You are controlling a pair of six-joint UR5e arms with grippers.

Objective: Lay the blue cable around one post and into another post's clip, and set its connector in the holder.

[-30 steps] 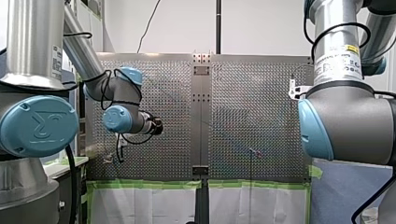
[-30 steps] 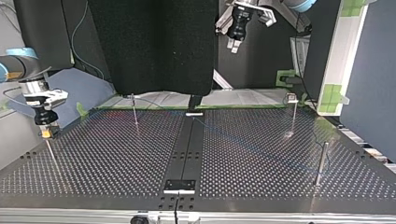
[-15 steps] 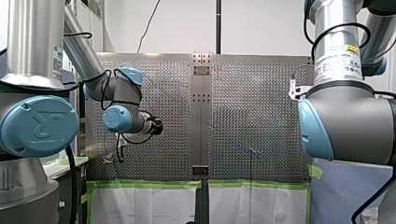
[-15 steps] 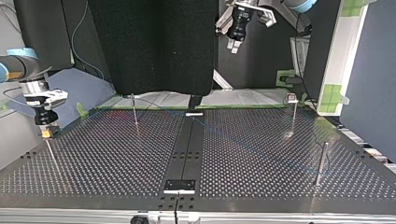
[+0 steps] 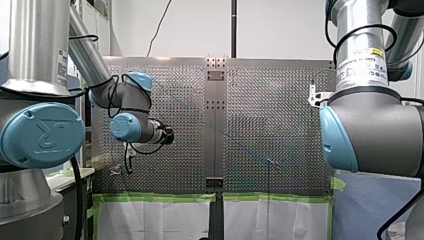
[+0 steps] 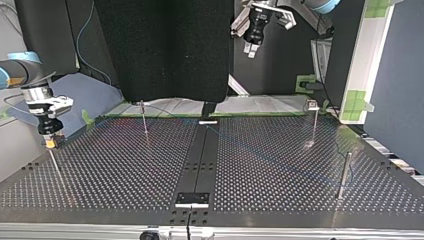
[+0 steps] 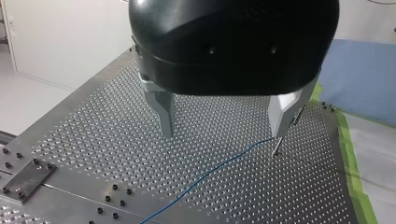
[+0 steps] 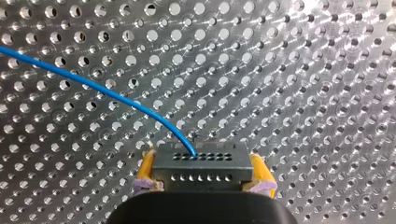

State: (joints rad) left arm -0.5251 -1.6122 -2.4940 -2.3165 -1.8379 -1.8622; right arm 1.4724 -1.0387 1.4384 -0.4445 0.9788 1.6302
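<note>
While the yellow-padded fingers of my right gripper [image 8: 201,171] clamped the black connector [image 8: 201,163] over the table [image 8: 308,70], the blue cable [image 8: 93,85] trailing from it, my left gripper [image 7: 224,122] hung high, fingers wide apart and empty.

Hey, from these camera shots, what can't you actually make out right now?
Right wrist view: the blue cable runs off the edge; its route is unseen.
Top view: the cable is too thin and faint to trace across the table.
Front view: my right arm covers the connector in my right gripper.
Left wrist view: a finger of my left gripper covers the upper part of the nearby post.
</note>
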